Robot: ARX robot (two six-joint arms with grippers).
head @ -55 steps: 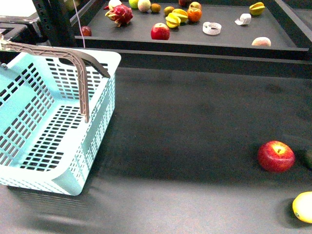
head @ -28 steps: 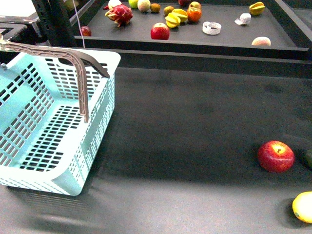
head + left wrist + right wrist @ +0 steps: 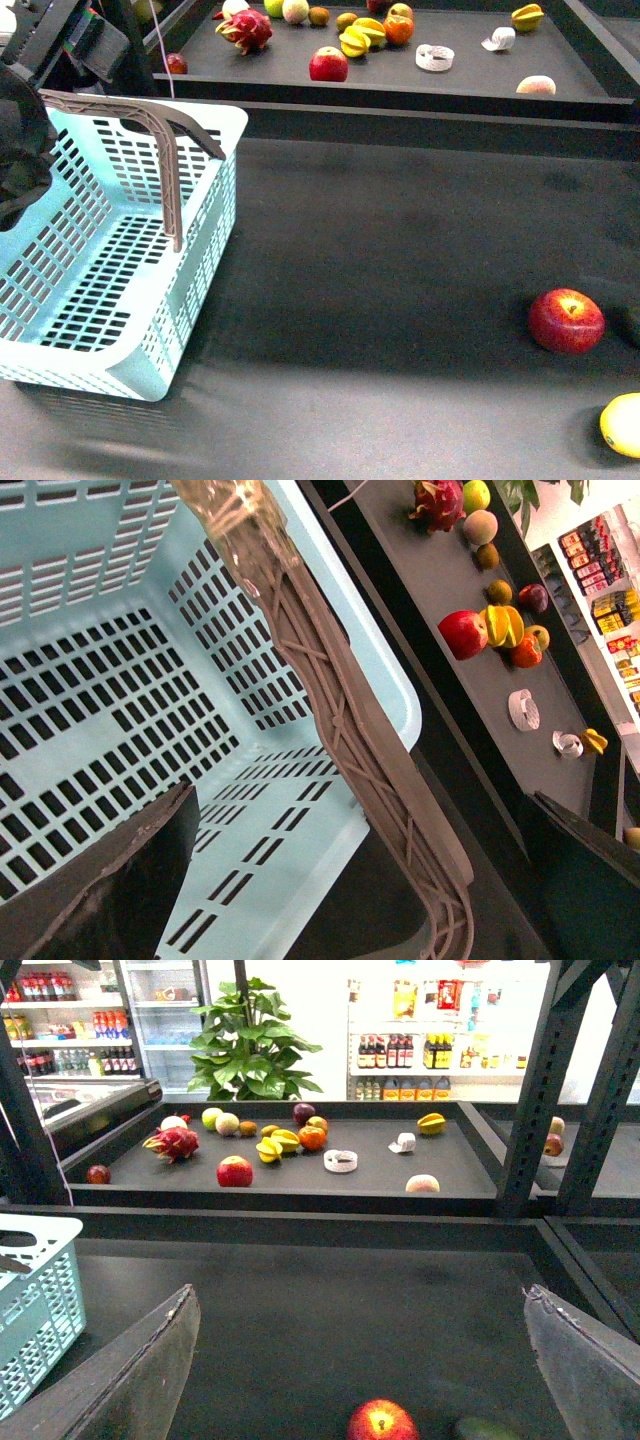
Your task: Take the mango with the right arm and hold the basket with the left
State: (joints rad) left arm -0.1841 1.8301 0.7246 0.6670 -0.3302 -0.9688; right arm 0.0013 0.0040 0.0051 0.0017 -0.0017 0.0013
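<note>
Pale turquoise slotted basket (image 3: pixel 120 330), grey-brown ribbed handle (image 3: pixel 165 170), red apple (image 3: pixel 566 320), yellow mango (image 3: pixel 622 424), dark grey table (image 3: pixel 400 250)

The left arm (image 3: pixel 20 140) sits far left, left fingers (image 3: pixel 110 890) spread wide; right fingers (image 3: pixel 130 1380) likewise.

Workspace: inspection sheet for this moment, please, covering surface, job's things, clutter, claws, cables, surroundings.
Surface: dark matte table.
Job's things: basket at left, empty, handle raised; mango at near right edge, cut off by the frame.
Clutter: apple near the mango, apart from it.
Claws: left claw open, handle between its fingers; right claw open, empty, above the table.
Cables: thin pale cord behind the basket.
Surroundings: fruit tray beyond; shop shelves, plant.
</note>
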